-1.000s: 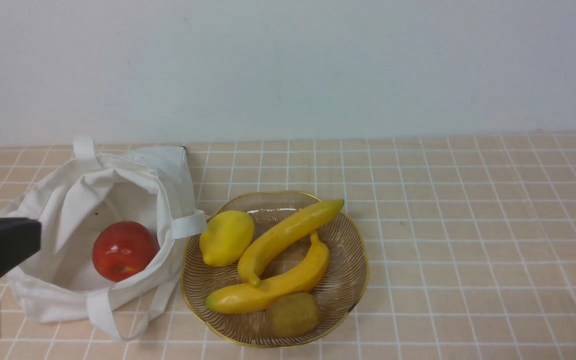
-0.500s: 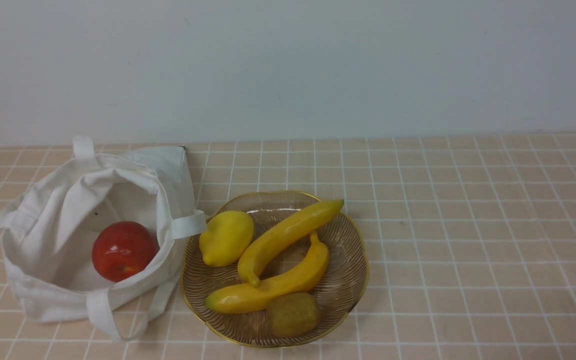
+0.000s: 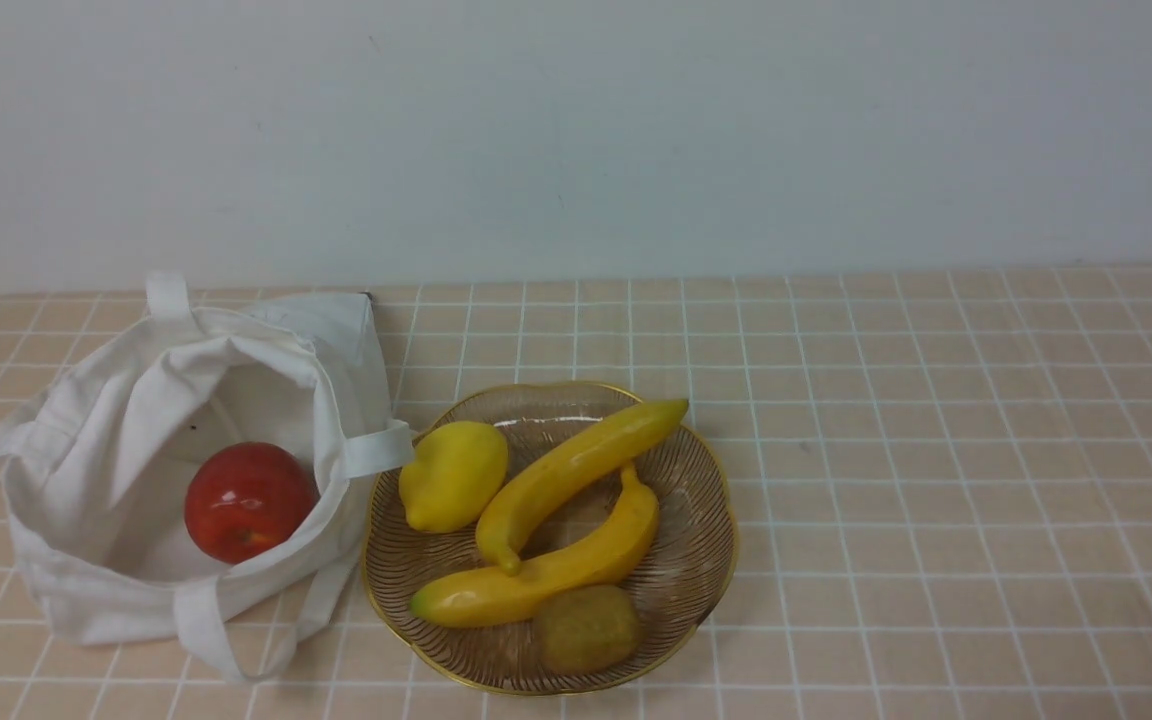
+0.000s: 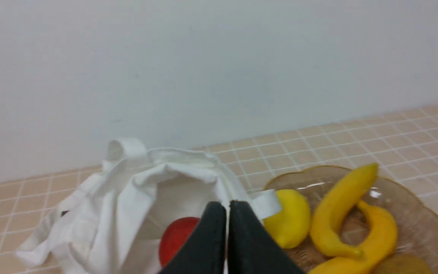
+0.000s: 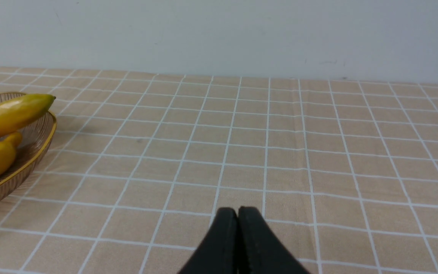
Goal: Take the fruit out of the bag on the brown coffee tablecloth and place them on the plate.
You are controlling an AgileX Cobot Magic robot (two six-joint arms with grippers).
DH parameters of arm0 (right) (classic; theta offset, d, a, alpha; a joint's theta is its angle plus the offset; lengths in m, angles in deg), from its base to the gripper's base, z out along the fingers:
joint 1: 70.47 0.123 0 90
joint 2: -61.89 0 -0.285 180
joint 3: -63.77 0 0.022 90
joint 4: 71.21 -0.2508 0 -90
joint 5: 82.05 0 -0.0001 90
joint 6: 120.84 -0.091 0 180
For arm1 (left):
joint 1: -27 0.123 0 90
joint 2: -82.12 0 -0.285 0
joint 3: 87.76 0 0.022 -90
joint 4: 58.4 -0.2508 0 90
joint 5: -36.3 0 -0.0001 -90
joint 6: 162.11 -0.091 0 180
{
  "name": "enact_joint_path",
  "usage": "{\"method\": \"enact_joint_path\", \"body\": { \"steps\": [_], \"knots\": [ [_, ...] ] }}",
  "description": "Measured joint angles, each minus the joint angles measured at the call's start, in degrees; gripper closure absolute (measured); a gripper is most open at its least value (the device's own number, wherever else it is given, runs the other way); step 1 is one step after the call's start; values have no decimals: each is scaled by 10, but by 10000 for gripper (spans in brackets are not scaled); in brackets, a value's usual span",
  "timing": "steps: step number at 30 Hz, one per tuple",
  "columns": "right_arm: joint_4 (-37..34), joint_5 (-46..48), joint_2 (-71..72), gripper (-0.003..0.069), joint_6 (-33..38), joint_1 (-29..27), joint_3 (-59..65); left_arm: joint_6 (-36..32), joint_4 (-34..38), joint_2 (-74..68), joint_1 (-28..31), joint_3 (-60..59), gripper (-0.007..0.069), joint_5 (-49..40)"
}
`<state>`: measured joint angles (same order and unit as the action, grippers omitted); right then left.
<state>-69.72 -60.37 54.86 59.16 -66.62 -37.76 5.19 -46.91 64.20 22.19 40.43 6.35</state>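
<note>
Closed, with its fingertips together, the left gripper shows in its own wrist view, and the right gripper is likewise closed in its view. Over on the left of the amber glass dish, just beside it, sits the white cloth tote, its mouth showing the red apple inside. Within the dish lie two yellow bananas, one resting partly over the other, with the lemon at the dish's tote side and the kiwi at its near side. Under the dish spreads the tan grid-lined tablecloth.
</note>
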Motion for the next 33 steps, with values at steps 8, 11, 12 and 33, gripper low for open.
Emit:
{"method": "enact_joint_path", "body": {
  "steps": [8,11,12,33],
  "knots": [
    [0,0,0,673,0,0,0,44,-118,103,17,-209,632,52],
    [0,0,0,673,0,0,0,61,-125,107,29,-261,632,54],
    [0,0,0,673,0,0,0,66,-125,107,30,-264,632,60],
    [0,0,0,673,0,0,0,85,-125,108,33,-268,632,77]
  ]
}}
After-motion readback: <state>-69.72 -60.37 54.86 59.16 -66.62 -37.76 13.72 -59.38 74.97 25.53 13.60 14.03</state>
